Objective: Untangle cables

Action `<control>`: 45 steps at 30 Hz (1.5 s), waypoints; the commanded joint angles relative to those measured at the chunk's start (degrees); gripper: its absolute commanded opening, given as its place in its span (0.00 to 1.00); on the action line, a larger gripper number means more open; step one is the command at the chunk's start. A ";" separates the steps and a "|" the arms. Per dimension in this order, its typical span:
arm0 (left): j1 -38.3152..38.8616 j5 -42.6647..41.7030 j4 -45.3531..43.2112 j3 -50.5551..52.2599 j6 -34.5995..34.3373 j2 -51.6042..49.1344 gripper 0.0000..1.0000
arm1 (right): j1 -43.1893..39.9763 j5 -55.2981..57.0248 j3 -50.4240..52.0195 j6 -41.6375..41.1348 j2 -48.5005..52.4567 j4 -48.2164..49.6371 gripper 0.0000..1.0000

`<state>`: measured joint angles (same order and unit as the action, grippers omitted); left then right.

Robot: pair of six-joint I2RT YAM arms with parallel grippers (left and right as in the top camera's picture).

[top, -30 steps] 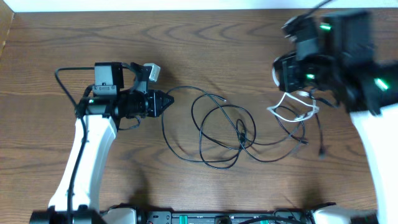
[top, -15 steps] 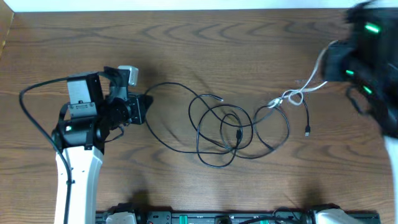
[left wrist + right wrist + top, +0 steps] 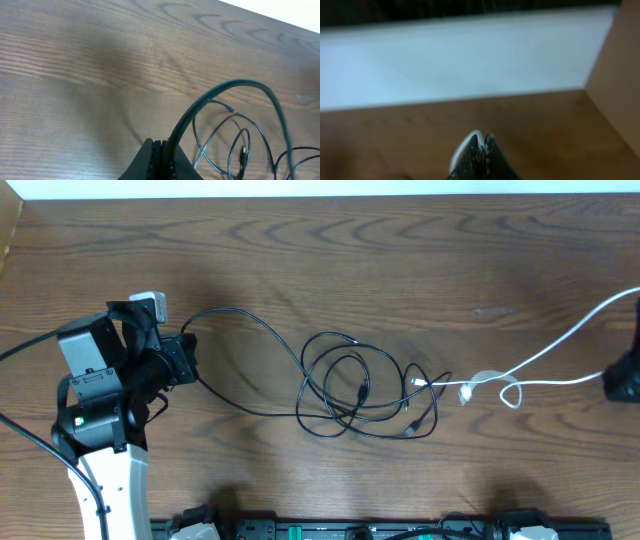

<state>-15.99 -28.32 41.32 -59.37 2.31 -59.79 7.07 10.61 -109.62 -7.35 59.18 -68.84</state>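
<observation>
Clamping black cable [image 3: 192, 112] in left pincer [image 3: 161, 150], left of the tangle [image 3: 350, 390]; pinching white cable [image 3: 570, 337] in right pincer [image 3: 482, 142], right of it. Seemingly nearing halfway: loops and snag remaining.

overhead looks straight down; left wrist, low, shares the cables [image 3: 360, 392]; right wrist faces the table [image 3: 395, 125] edge

Left gripper [image 3: 160, 150] sits at the left end of the table [image 3: 400, 250]. The looped cord [image 3: 360, 392] runs right from its tip into a pile mid-table. The straight cord [image 3: 575, 333] leaves the pile's right side and reaches the right gripper [image 3: 485, 139], far right.
</observation>
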 commanded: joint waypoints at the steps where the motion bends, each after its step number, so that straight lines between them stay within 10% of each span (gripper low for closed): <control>1: -0.22 0.33 0.46 -0.76 -0.90 0.33 0.08 | -0.35 12.79 0.94 -0.44 4.44 -1.51 0.01; 11: -0.24 0.55 0.68 -0.76 -0.85 0.35 0.07 | -6.56 57.83 0.94 -29.66 13.33 -10.69 0.01; 15: -0.22 0.55 0.63 -0.76 -0.87 0.35 0.08 | -10.58 43.50 0.94 -33.20 13.97 -12.20 0.01; 23: -0.22 0.52 0.66 -0.76 -0.87 0.35 0.07 | -11.85 -9.03 7.32 -14.23 17.05 -13.33 0.01; 41: 0.00 -2.51 0.63 -0.76 -0.85 0.22 0.08 | -29.46 17.84 21.77 -29.86 16.26 -12.24 0.01; 45: 4.07 -23.02 0.76 -0.74 9.09 -1.68 0.69 | -32.28 3.65 21.77 -19.98 15.37 -8.13 0.01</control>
<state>-15.31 -33.87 41.93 -59.37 3.09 -59.96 -23.70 24.88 -87.99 -34.44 76.14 -79.31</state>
